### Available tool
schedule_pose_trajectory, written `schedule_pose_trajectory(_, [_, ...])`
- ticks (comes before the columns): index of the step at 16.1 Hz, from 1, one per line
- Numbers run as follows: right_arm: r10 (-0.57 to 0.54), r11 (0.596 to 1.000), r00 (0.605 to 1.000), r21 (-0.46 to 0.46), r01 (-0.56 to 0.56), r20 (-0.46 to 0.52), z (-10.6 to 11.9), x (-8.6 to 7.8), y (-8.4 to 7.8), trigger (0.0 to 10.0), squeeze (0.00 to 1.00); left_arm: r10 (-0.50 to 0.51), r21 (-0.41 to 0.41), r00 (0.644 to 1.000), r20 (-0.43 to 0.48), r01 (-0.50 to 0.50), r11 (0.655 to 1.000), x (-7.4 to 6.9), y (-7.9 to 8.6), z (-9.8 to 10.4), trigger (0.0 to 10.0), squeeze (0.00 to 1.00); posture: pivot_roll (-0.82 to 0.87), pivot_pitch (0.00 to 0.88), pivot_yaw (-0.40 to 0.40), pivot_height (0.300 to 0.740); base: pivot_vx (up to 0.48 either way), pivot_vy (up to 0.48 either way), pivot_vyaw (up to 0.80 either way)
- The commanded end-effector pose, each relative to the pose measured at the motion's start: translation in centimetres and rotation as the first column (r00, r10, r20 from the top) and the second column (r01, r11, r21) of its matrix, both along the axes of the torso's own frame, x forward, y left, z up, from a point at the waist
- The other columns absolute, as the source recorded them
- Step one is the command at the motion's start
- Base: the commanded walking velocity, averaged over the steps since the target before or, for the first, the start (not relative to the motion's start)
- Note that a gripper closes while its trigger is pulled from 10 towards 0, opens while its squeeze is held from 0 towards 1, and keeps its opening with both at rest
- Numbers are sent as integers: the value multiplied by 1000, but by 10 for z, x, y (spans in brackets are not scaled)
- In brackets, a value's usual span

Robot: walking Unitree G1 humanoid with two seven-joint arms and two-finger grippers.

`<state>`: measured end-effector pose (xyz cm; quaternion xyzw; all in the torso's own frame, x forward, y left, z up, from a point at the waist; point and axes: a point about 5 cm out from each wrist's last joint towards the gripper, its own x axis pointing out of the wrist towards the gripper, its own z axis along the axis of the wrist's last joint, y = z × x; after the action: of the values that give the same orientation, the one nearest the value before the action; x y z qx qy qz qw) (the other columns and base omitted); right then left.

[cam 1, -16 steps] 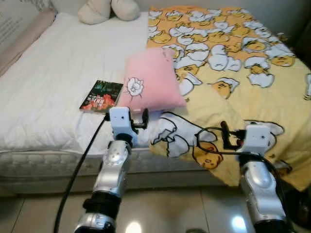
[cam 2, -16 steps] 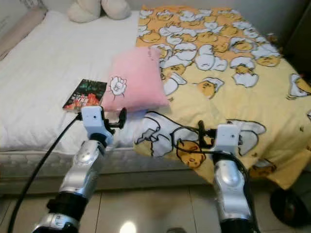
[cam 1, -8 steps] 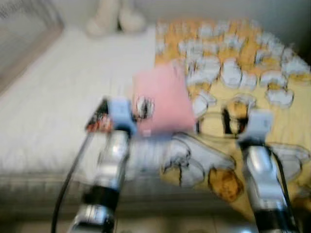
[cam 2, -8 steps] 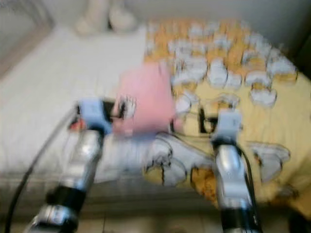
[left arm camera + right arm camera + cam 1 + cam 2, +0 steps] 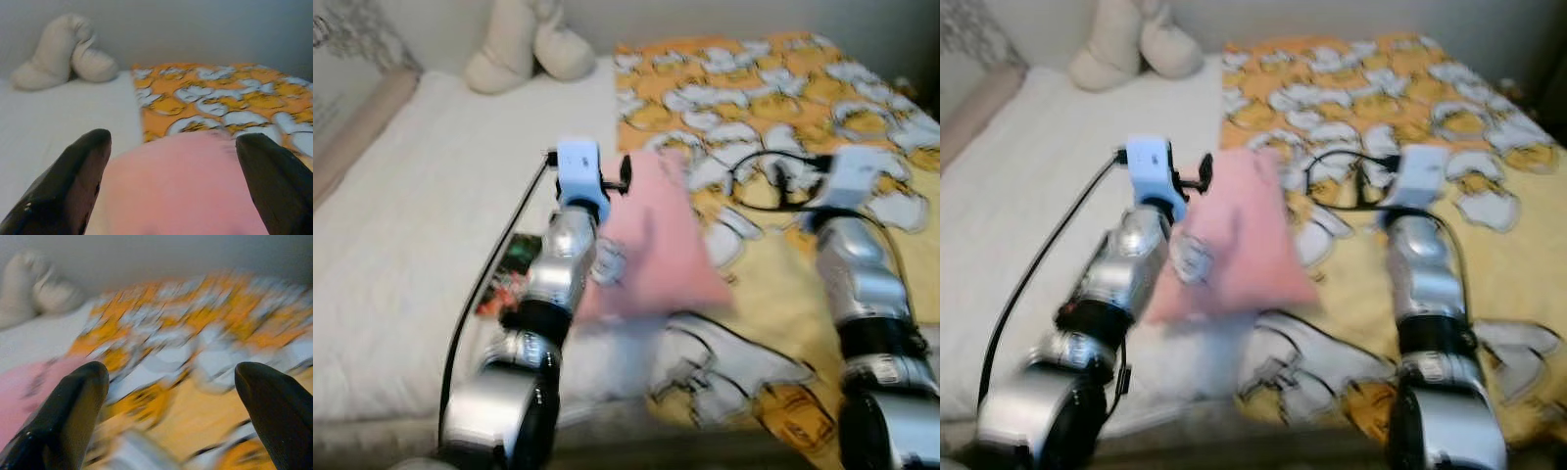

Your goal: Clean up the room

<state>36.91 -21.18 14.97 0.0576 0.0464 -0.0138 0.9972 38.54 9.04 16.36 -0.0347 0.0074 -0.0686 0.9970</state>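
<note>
— Where does the pillow (image 5: 651, 240) lie, and what borders it?

— The pink pillow lies mid-bed, straddling the seam between the white sheet (image 5: 421, 196) and the yellow egg-print blanket (image 5: 822, 108). Its far edge sits under the left gripper (image 5: 173, 166), whose fingers (image 5: 73, 181) are spread wide, one to each side of the pink cloth, holding nothing. A book (image 5: 509, 274) lies on the sheet just beside the pillow's left edge, partly hidden behind the left arm (image 5: 553, 284).

— And the right side?

— The right gripper (image 5: 171, 396) hovers over the blanket to the right of the pillow, fingers (image 5: 68, 416) also spread wide and empty. Its wrist view is badly blurred, so the pink patch in the corner is probably the pillow's edge.

— Any open room?

— The sheet to the left is broad and bare up to the plush toy (image 5: 524, 44) at the head of the bed, against the wall. The blanket's near edge hangs over the bed front.

— What does the wrist add?

— The left wrist view shows the toy (image 5: 61, 51) and the blanket's inner edge meeting the sheet beyond the pillow.
</note>
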Motion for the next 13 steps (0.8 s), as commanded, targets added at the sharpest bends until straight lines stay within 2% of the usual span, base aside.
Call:
schedule_pose_trajectory(1, [20, 998, 998, 53, -18, -54, -12, 2, 13, 10000, 0, 16, -11, 982, -189, -19, 1000, -1, 16, -28, 10000, 0, -259, 0, 84, 740, 0, 0, 0])
schedule_pose_trajectory(2, [15, 998, 999, 67, -11, -49, -10, 4, 18, 10000, 0, 7, -69, 959, -282, -28, 997, -1, 24, -37, 10000, 0, -256, 0, 82, 740, 0, 0, 0])
schedule_pose_trajectory(4, [7, 994, 997, 105, 1, -71, -12, 8, 24, 10000, 0, -66, -188, 916, -396, -11, 982, -3, 35, -52, 10000, 0, -255, 22, 73, 740, 0, 0, 0])
schedule_pose_trajectory(5, [10, 991, 995, 133, 4, -100, -16, 8, 25, 10000, 0, -99, -268, 900, -424, -21, 963, -4, 38, -54, 10000, 0, -245, 51, 62, 740, 0, 0, 0])
schedule_pose_trajectory(6, [13, 991, 993, 132, 2, -113, -19, 7, 26, 10000, 0, -120, -305, 894, -432, -19, 952, -5, 37, -55, 10000, 0, -242, 59, 59, 740, 0, 0, 0])
schedule_pose_trajectory(8, [4, 984, 986, 176, 26, -164, -31, 5, 25, 10000, 0, -228, -444, 868, -441, 9, 896, -7, 25, -57, 10000, 0, -238, 100, 50, 740, 0, 0, 0])
schedule_pose_trajectory(11, [76, 959, 970, 284, -8, -230, -45, 4, 43, 10000, 0, -269, -447, 815, -513, 13, 894, -18, 10, -74, 10000, 0, -236, 126, 52, 740, 0, 0, 0])
schedule_pose_trajectory(13, [59, 953, 961, 300, 26, -271, -55, 1, 46, 10000, 0, -346, -497, 795, -499, 64, 865, -22, -4, -74, 10000, 0, -212, 143, 50, 740, 0, 0, 0])
